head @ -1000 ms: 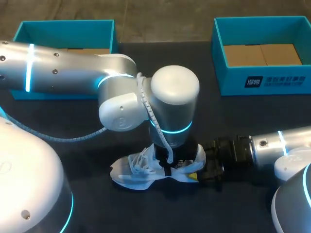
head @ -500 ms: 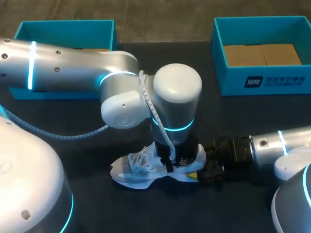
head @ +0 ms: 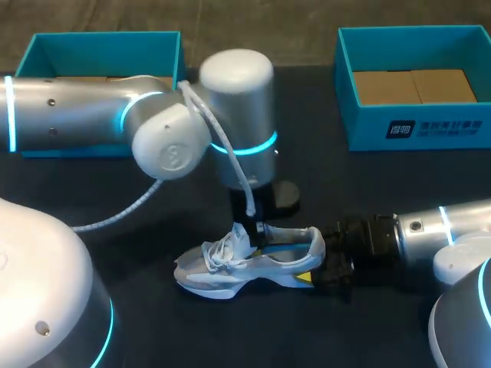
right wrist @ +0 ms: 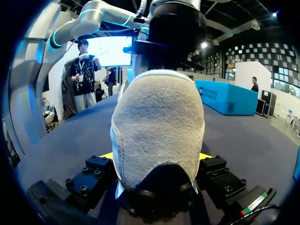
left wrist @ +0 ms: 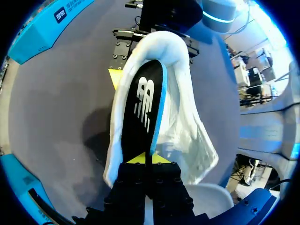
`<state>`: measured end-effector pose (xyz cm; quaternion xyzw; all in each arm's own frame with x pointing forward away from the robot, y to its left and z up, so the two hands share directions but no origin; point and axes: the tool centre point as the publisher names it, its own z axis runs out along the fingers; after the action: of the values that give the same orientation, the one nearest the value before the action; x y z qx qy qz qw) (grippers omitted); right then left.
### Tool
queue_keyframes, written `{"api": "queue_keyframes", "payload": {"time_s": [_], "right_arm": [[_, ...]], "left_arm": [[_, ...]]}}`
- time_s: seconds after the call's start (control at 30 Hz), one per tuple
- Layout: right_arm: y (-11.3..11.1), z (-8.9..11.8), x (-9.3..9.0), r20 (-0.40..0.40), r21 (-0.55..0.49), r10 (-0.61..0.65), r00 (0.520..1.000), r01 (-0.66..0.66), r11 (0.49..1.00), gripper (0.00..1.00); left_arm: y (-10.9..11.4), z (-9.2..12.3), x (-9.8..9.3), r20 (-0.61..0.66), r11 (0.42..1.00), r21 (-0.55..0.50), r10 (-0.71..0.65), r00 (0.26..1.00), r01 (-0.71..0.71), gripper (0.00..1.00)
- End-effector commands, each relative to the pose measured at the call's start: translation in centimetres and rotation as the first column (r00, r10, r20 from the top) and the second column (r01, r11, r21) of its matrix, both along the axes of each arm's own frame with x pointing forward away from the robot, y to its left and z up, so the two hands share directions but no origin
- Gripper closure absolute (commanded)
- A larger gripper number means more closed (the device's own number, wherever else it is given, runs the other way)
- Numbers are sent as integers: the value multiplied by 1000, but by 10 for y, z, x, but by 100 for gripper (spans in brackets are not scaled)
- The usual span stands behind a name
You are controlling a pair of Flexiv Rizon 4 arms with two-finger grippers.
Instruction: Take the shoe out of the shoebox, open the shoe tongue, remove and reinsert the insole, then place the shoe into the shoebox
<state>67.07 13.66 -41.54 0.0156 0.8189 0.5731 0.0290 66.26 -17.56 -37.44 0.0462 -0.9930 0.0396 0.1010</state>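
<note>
Shoe (head: 230, 268), insole (left wrist: 143, 112) in left fingers (left wrist: 136, 158), arm (head: 77, 115) masking shoebox (head: 100, 54)

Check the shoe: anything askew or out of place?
Only the insole: it stands on edge, partly out of the shoe, pinched in the left jaws. The right jaws clamp the heel; the shoe sits upright. No damage visible.

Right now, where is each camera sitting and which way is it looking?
Head view: above and behind me, looking down on the table; shows my left gripper over the shoe, right gripper at its heel.
Left wrist view: on my left wrist, looking down into the shoe; its gripper pinches the insole.
Right wrist view: on my right wrist, looking level along the table at the heel it holds.
Shared: all show the shoe.
</note>
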Motion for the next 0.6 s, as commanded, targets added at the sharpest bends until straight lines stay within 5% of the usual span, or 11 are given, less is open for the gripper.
{"api": "queue_keyframes", "payload": {"time_s": [0.03,0.6], "right_arm": [[1,0,-1,-1,-5,0,1000,0,1000,100],[1,0,-1,-1,-5,0,1000,0,1000,100]], "left_arm": [[12,4,4,-46,997,-81,1,999,-5,100],[6,23,-12,-124,981,-173,-113,986,90,100]]}}
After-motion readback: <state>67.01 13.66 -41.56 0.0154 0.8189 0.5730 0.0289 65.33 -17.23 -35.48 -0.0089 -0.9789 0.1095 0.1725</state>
